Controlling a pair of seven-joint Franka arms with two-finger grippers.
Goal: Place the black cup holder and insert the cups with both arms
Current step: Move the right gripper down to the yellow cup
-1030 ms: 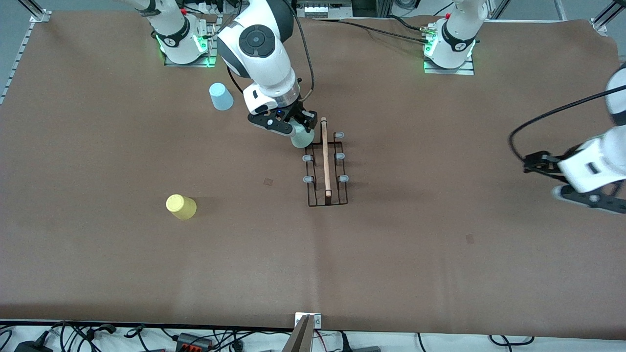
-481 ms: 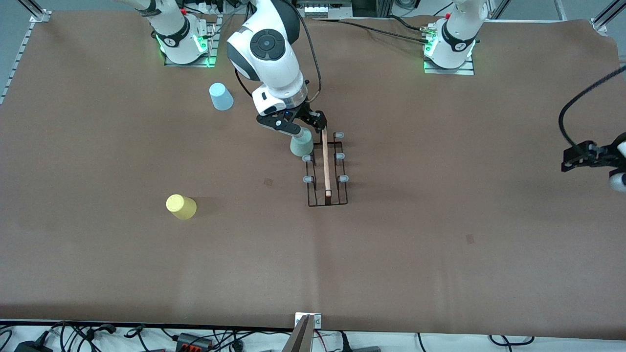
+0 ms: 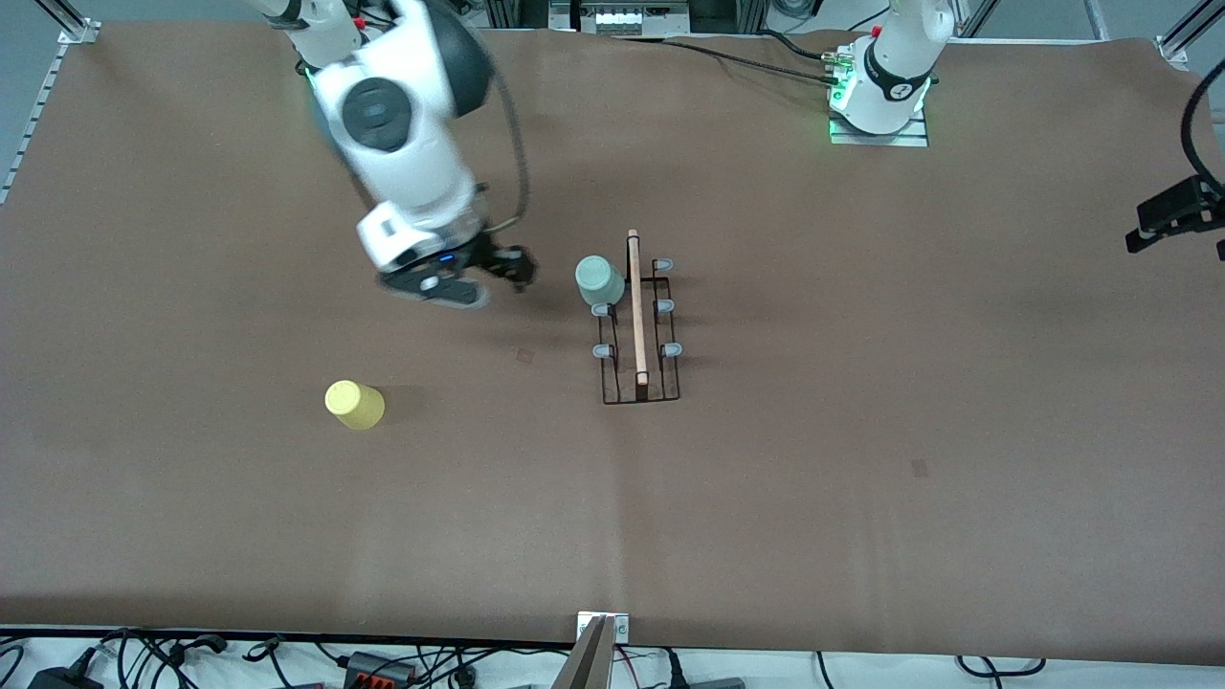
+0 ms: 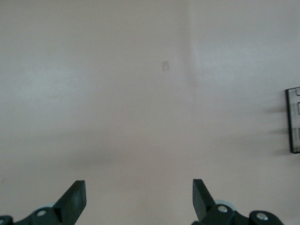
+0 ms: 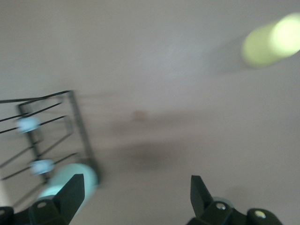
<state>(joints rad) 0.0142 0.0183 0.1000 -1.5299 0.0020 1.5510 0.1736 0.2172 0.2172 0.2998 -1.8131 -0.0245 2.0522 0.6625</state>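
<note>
- Pulled away from the thin black wire cup holder (image 3: 639, 330) since half a second ago: right pincer (image 3: 476, 278), now empty with fingers spread, over bare brown counter (image 3: 861, 478) toward the right arm's end.
- Left standing mouth-down on the holder's peg farthest from the front camera: pale mint green plastic cup (image 3: 600, 280), beside the light wooden rod handle (image 3: 634, 306).
- Swung out to the counter's edge at the left arm's end — left pincer (image 3: 1175, 212), fingers apart, holding nothing, waiting.
- Still to be fetched: yellow plastic cup (image 3: 353, 403), mouth-down, well apart from the holder and nearer the front camera. Light blue cup not in view.
- Probably light, thin-walled, smooth — likely to slip or flex; best pinched gently across the tapered wall.
- Runs lengthwise toward the front camera: holder and rod, pegs along both sides.
</note>
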